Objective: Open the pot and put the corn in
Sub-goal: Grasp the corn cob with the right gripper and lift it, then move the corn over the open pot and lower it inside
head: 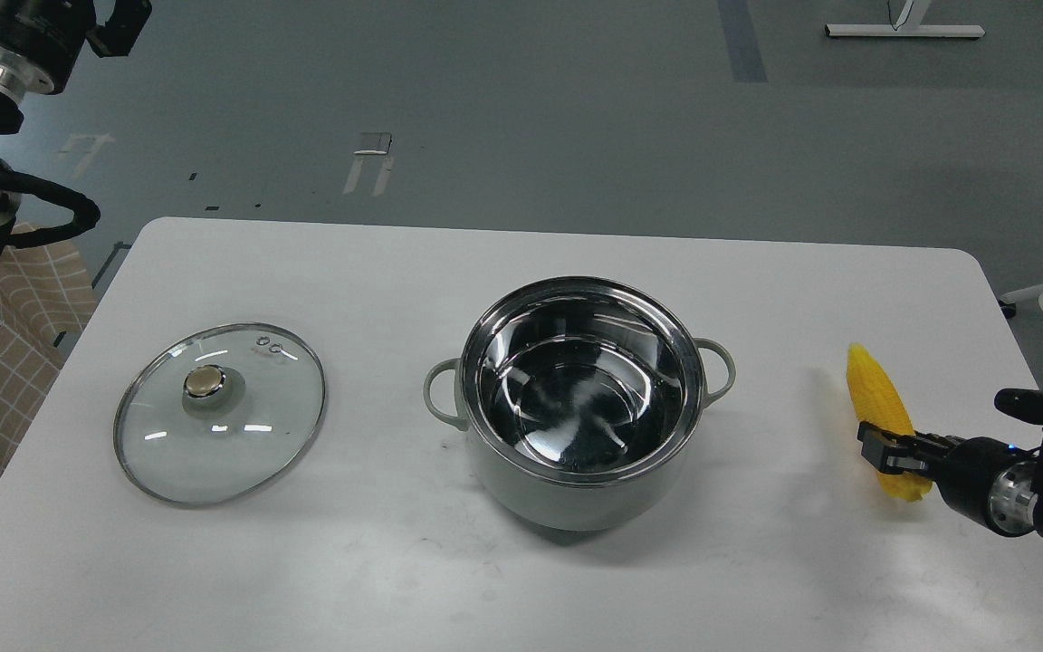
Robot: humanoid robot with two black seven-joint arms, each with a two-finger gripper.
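nearest, by the table's [304, 580] right edge, the right gripper [893, 450] is clamping the corn [876, 391] for carrying. mid-table, the pot [583, 398] is sitting open, its lid [221, 412] parked left. the left gripper [119, 27] is hanging off the far-left corner; its opening i cannot tell.

A table [377, 580] holds three things in a row. The lid [220, 410] lies flat on the left, knob up. The pot [578, 403] stands uncovered in the middle, well apart from the lid. The corn [877, 398] is held up on the right, near the table's right edge, with the right gripper [888, 451] across its near end
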